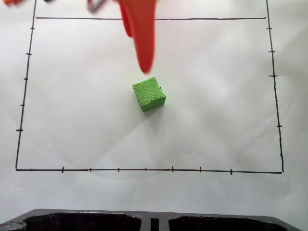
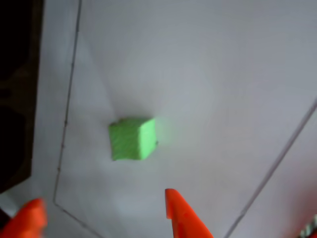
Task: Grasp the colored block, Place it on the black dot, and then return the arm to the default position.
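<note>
The block (image 1: pixel 149 94) sits on the paper (image 1: pixel 216 96), inside the border lines (image 1: pixel 144 169).

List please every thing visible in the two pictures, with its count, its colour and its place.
colored block: one, bright green, on the paper near the middle of the drawn rectangle, nothing touching it.
white paper: one sheet, white, covers the table.
border lines: one hand-drawn rectangle with tick marks, black, around the block.
dark tray: one, black, bottom edge of the fixed view.
gripper: one, orange, open, fingertips at the bottom of the wrist view, short of the block.
</note>
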Controlling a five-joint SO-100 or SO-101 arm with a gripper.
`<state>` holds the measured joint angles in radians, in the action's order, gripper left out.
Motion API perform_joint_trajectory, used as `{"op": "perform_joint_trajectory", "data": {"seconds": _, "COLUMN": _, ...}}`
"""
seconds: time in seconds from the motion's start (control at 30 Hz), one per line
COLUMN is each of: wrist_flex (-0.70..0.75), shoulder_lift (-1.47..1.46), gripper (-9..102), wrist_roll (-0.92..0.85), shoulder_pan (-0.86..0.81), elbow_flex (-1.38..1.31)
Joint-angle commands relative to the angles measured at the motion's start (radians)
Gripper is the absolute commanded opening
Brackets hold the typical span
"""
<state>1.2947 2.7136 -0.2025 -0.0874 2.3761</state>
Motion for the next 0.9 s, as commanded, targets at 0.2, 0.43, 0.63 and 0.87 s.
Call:
{"op": "perform_joint_trajectory", "data": {"seconds": 0.2, "wrist_flex": 0.038, "shoulder_lift": 0.25, "gripper": 12, "wrist_roll": -0.066, "shoulder_pan": -0.109, "elbow_flex": 0.126}}
{"op": "perform_joint_trajectory", "data": {"seconds": 0.43, "wrist_flex": 0.018, "shoulder_lift": 0.411, "gripper": 0, "wrist_roll": -0.054, "shoulder_pan": -0.141, "elbow_flex": 0.273}}
{"op": "perform_joint_trajectory", "data": {"seconds": 0.63, "wrist_flex": -0.064, "shoulder_lift": 0.476, "gripper": 0, "wrist_roll": -0.032, "shoulder_pan": -0.147, "elbow_flex": 0.373}}
{"op": "perform_joint_trajectory", "data": {"seconds": 0.87, "wrist_flex": -0.202, "shoulder_lift": 0.552, "gripper": 0, "wrist_roll": -0.011, "shoulder_pan": -0.152, "elbow_flex": 0.52}}
